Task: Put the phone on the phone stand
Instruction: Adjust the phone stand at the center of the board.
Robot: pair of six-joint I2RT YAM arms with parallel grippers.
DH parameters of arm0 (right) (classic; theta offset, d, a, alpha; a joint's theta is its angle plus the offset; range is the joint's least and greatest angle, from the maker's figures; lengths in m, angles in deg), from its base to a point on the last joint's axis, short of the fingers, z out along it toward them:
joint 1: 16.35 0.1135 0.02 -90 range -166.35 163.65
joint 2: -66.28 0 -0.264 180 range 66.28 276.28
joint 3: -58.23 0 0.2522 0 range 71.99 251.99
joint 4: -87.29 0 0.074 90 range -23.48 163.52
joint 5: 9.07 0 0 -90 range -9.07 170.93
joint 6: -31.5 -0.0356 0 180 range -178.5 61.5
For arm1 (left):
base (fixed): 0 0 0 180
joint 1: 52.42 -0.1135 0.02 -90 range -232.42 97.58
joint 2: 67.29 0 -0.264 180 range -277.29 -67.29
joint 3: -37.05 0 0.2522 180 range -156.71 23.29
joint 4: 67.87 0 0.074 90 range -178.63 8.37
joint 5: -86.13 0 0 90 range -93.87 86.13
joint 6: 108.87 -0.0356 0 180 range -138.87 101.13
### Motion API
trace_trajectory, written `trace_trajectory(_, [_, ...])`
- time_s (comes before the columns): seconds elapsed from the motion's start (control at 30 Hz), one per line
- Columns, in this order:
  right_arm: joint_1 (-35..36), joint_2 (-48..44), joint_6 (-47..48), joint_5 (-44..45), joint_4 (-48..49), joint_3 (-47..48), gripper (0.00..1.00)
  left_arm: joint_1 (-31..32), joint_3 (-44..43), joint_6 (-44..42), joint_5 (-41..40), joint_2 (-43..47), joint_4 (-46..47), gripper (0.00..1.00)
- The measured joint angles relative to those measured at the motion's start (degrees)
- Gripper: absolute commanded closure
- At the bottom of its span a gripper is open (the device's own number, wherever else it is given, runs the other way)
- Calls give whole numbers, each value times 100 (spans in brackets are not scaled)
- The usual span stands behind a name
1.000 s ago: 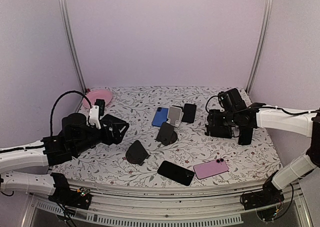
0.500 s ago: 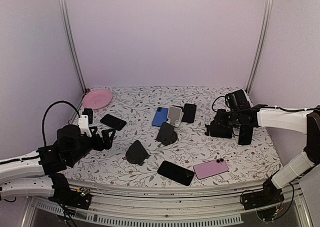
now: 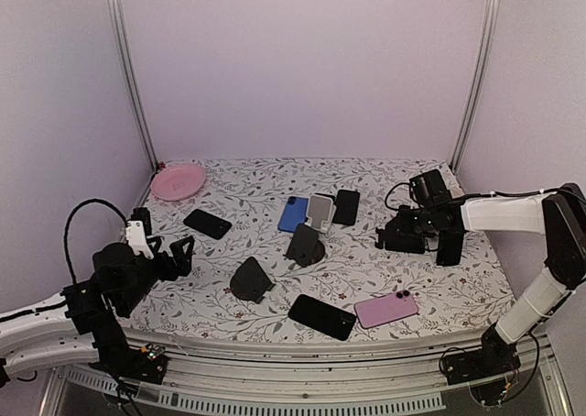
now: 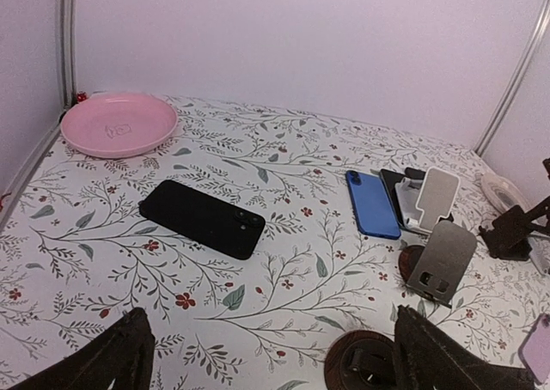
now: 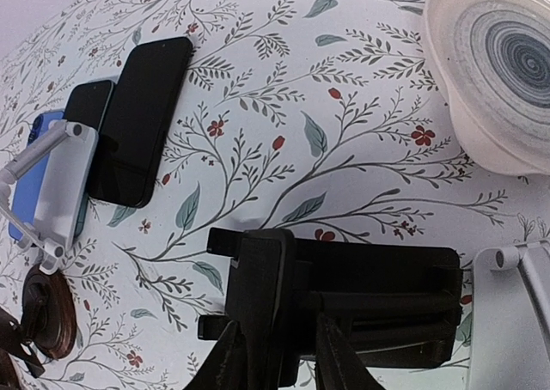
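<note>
My right gripper [image 3: 401, 235] is at the right of the table, shut on the upright plate of a black phone stand [image 5: 378, 291]. Its fingers [image 5: 228, 360] sit on either side of that plate, and the stand rests on the cloth. A black phone [image 3: 206, 224] lies flat at the left near the pink plate [image 3: 179, 180]. My left gripper [image 3: 169, 256] is pulled back near the left front edge. In the left wrist view it [image 4: 266, 364] is open over bare cloth, short of that black phone [image 4: 202, 218].
Mid-table lie a blue phone [image 3: 293, 213], a white stand [image 3: 320, 210], another black phone [image 3: 346, 207] and two dark stands [image 3: 305, 245] [image 3: 250, 279]. A black phone [image 3: 322, 316] and a pink phone [image 3: 385, 309] lie near the front. A pale bowl [image 5: 498, 72] sits beyond the right gripper.
My left arm has drawn back toward the near left, leaving the black phone on the cloth. The right jaws have narrowed onto the black stand.
</note>
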Motion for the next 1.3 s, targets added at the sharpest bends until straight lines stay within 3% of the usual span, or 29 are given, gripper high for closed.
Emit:
trace_trajectory(0.43, [-28, 227, 190, -323, 210, 177, 96, -35, 201, -210, 39, 129, 238, 3])
trace_trajectory(0.77, [13, 208, 835, -1095, 181, 205, 97, -52, 203, -275, 186, -195, 393, 3])
trace_trajectory(1.2, [544, -66, 1652, -1652, -758, 339, 97, -68, 201, -321, 269, -461, 437, 3])
trace_trajectory(1.3, [546, -63, 1786, -1624, -975, 459, 93, -72, 201, -323, 271, -459, 466, 3])
